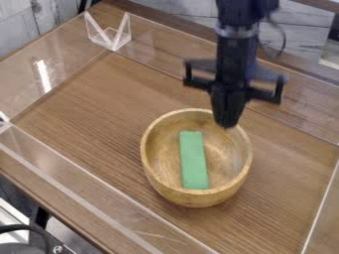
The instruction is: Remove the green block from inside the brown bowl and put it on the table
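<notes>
Green block [195,160] lies flat inside brown bowl [161,170], near the table's [93,99] middle. Gripper [231,117] hangs above bowl's far rim, pinched closed, empty.

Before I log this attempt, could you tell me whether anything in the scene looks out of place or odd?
Yes: the pincer hangs shut and empty above the far rim of the brown bowl, while the green block lies flat inside the bowl. Nothing looks spilled or damaged on the table.
</notes>
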You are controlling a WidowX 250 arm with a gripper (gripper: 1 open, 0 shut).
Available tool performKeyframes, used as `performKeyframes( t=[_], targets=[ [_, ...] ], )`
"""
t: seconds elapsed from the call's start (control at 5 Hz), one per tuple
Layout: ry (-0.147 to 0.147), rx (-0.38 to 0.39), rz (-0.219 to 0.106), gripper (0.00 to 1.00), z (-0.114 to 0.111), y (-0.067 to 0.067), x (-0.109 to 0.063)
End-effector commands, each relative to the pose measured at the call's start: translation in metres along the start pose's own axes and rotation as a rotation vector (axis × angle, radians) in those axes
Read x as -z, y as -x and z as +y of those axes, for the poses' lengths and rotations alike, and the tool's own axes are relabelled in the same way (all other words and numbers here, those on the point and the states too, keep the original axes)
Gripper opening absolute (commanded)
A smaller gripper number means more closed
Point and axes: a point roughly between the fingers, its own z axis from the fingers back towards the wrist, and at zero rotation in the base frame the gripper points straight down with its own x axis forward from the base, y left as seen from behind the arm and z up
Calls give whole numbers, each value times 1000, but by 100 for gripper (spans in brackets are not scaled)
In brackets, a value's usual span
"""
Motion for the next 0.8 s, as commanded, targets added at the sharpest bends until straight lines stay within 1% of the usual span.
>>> performKeyframes(
  t=[0.0,0.2,0.4,0.6],
  targets=[
    [52,-67,-71,0,4,1,-37],
    [63,-76,-78,100,13,9,-44],
    [53,-76,-82,100,17,19,-36],
    [49,-48,-80,100,12,25,-30]
  ],
)
